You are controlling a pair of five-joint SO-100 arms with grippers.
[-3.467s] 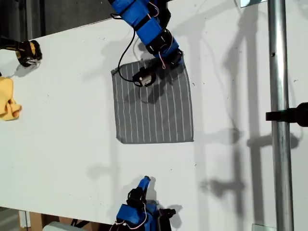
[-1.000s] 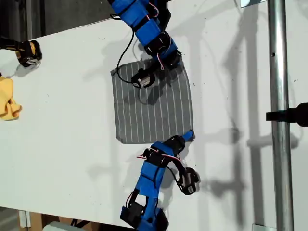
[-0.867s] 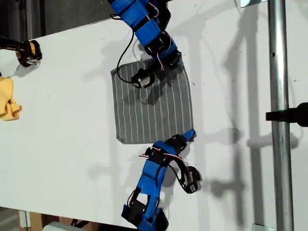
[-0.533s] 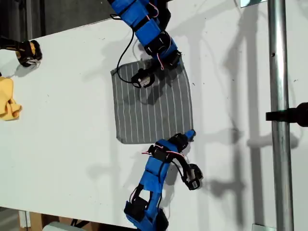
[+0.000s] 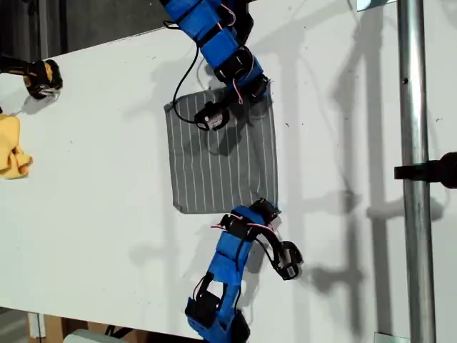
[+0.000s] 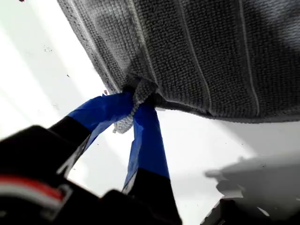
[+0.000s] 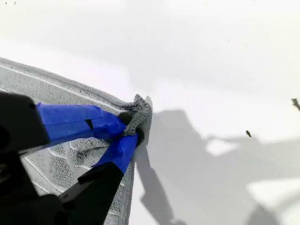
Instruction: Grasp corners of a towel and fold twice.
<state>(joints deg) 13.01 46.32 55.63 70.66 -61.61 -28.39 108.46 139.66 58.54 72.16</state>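
The grey striped towel (image 5: 214, 157) lies flat on the white table (image 5: 93, 200). My first gripper (image 5: 267, 208) reaches in from the exterior view's bottom and is shut on the towel's lower right corner (image 6: 140, 89), which bunches between its blue fingers (image 6: 145, 136). My second gripper (image 5: 264, 87) comes from the exterior view's top, crossing over the cloth, and is shut on the upper right corner (image 7: 140, 110), puckered at its fingertips (image 7: 119, 145). The towel's right edge is pulled slightly inward. Both corners at the exterior view's left lie free.
A yellow cloth (image 5: 11, 146) and a black-and-yellow object (image 5: 39, 77) sit at the exterior view's left edge. A vertical metal pole (image 5: 414, 179) with a black clamp (image 5: 435, 170) stands at the exterior view's right.
My first arm came in from the exterior view's bottom and shut on the lower right corner. That corner and the right edge then shifted slightly leftward in the exterior view. My second arm held still.
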